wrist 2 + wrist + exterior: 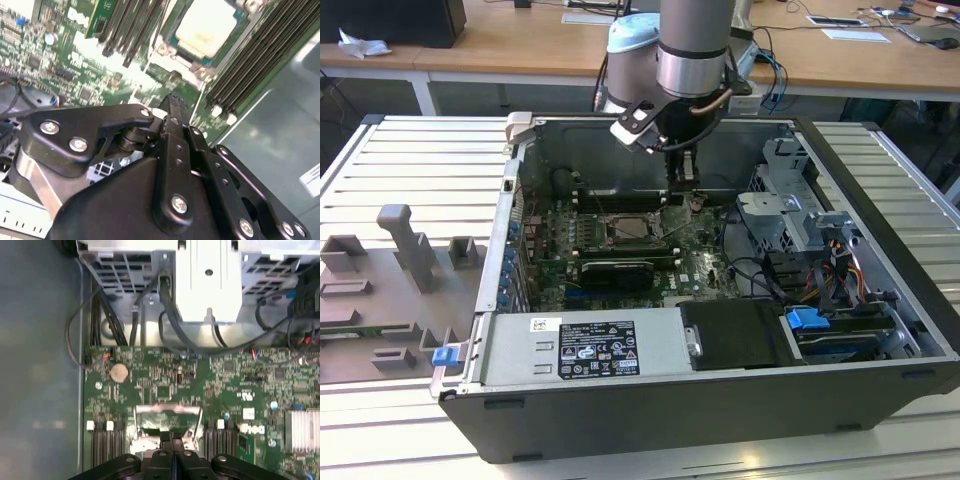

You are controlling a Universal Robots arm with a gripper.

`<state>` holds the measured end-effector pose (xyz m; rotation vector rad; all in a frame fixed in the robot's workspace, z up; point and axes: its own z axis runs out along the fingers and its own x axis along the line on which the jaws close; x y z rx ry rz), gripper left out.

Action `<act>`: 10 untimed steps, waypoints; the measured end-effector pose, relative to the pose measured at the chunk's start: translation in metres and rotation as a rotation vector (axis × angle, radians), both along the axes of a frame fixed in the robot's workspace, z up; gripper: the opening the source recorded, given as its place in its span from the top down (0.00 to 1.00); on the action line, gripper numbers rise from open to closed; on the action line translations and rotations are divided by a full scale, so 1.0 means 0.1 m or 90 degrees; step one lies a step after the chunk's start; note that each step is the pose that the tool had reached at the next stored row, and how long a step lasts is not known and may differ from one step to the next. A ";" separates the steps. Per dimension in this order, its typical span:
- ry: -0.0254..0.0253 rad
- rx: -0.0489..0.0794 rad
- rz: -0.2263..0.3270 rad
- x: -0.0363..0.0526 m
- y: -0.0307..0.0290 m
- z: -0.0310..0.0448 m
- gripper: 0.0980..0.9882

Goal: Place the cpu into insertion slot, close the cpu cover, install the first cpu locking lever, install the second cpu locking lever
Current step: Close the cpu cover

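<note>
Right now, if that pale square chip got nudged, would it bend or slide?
The cpu looks like a flat metal-topped plate, so probably stiff. It sits framed in the insertion slot, so a nudge likely wouldn't slide it. Its smooth top may be slippery.

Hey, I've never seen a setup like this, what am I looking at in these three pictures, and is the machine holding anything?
A grey robot arm reaches into an open black desktop computer case lying on a slatted metal table. The exterior view comes from a camera off the arm; both wrist views come from cameras riding on the arm, looking past its black gripper at the green circuit board. The gripper is shut and holds nothing. In the second wrist view the pale silver square cpu sits in its metal-rimmed insertion slot.
</note>
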<state>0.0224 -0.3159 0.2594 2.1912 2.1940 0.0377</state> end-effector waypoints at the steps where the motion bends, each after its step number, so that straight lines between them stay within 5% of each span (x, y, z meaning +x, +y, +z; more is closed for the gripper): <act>1: 0.0013 0.000 0.000 0.067 0.000 0.001 0.99; 10: 0.0052 0.000 0.008 0.291 -0.001 -0.011 0.99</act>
